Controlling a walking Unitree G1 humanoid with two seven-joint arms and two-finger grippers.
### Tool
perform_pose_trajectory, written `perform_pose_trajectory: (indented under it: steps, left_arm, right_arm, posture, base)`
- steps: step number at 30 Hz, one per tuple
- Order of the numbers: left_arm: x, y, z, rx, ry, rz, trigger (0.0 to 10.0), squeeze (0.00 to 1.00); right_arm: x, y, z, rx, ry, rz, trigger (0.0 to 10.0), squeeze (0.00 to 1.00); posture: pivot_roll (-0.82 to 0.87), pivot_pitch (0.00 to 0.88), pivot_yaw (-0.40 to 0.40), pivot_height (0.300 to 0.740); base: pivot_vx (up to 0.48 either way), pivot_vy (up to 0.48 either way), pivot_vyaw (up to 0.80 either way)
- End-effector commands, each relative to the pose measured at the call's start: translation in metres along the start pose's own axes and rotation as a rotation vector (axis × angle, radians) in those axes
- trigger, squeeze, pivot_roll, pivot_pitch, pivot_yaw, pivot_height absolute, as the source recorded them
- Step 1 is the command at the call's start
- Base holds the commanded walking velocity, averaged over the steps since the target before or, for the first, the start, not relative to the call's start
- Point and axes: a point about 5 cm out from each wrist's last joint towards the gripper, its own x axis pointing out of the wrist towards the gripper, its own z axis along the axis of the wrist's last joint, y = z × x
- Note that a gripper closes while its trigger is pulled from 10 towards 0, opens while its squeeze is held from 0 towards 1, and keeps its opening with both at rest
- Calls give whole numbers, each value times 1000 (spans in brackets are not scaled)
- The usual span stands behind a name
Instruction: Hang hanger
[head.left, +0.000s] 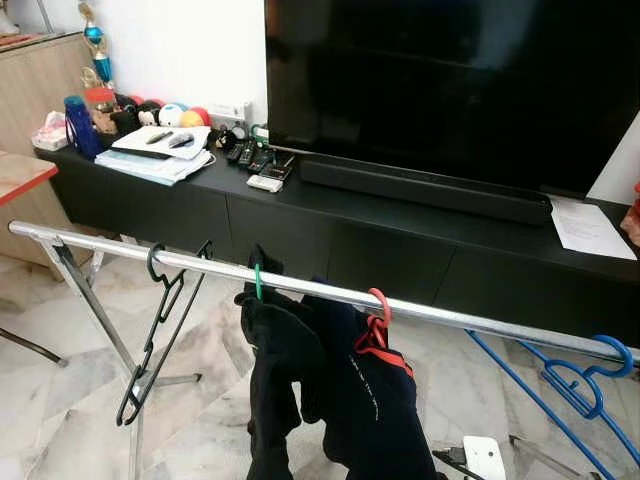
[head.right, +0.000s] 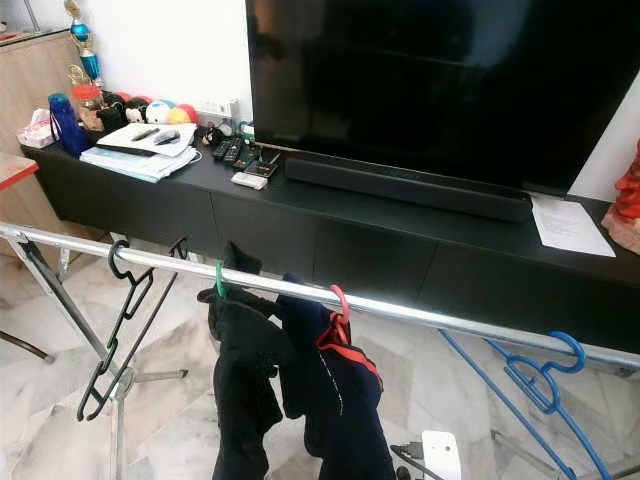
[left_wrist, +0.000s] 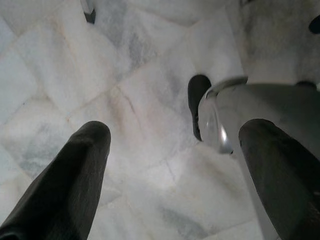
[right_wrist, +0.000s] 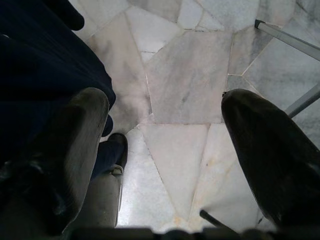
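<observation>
A silver drying-rack rail (head.left: 450, 312) runs across in front of me, sloping down to the right. An empty black hanger (head.left: 170, 292) hangs from it on the left. Beside it, a green hook (head.left: 257, 282) carries a black garment (head.left: 275, 370), and a red hanger (head.left: 381, 305) carries a dark navy garment (head.left: 385, 410). A blue hanger (head.left: 590, 385) hangs at the far right. My left gripper (left_wrist: 175, 145) is open and empty above the marble floor. My right gripper (right_wrist: 165, 105) is open and empty too, next to dark cloth (right_wrist: 45, 65).
Behind the rack stands a long black TV console (head.left: 330, 230) with a large TV (head.left: 450, 90), a soundbar (head.left: 420, 190), remotes, papers and small balls. The rack's folding legs (head.left: 95, 310) spread on the marble floor at left. A white device (head.left: 484, 458) lies low right.
</observation>
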Motion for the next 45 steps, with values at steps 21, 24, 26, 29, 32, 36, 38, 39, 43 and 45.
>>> perform_pose_trajectory:
  steps: [21, 24, 26, 29, 32, 36, 38, 39, 43, 45]
  left_arm:
    - [-3, 3, -15, 12, 29, -8, 10000, 0]
    - [-2, 3, -13, 14, 25, -11, 10000, 0]
    - [-2, 2, -10, 17, 21, -13, 10000, 0]
    - [-1, -1, -6, 20, 16, -16, 10000, 0]
    - [0, -5, -3, 25, 11, -22, 10000, 0]
    - [0, -9, -3, 33, 5, -27, 10000, 0]
    - [0, -10, -3, 34, 3, -30, 10000, 0]
    - [-1, -10, -5, 42, 3, -32, 10000, 0]
    - [-4, -2, -19, 46, 18, -27, 10000, 0]
    - [-7, 6, -28, 44, 29, -20, 10000, 0]
  right_arm:
    - [0, -1, -4, 49, 24, -32, 10000, 0]
    - [0, -1, -5, 75, 26, -54, 10000, 0]
    - [0, -2, -6, 91, 28, -68, 10000, 0]
    - [-1, -2, -6, 114, 23, -85, 10000, 0]
    - [-1, -2, -6, 137, 15, -101, 10000, 0]
    - [-1, -4, -6, 145, 6, -134, 10000, 0]
    - [-1, -4, -6, 158, 3, -147, 10000, 0]
    - [-1, -5, -6, 168, -2, -168, 10000, 0]
    - [-3, -7, -7, 225, -30, -248, 10000, 0]
    - [-4, -9, -7, 249, -43, -303, 10000, 0]
  posture:
    - [25, 9, -56, 740]
    - [26, 11, -55, 740]
    - [25, 11, -55, 740]
    - [24, 13, -53, 740]
    - [22, 13, -52, 740]
    - [23, 13, -51, 740]
    - [22, 14, -50, 740]
    - [22, 14, -50, 740]
    - [23, 17, -51, 740]
    - [18, 20, -52, 740]
  base:
    - [0, 244, 0]
    - [0, 341, 0]
    - [0, 397, 0]
    - [0, 480, 0]
    - [0, 477, 0]
    - [0, 133, 0]
    - [0, 0, 0]
    - [0, 0, 0]
    - [0, 0, 0]
    - [0, 0, 0]
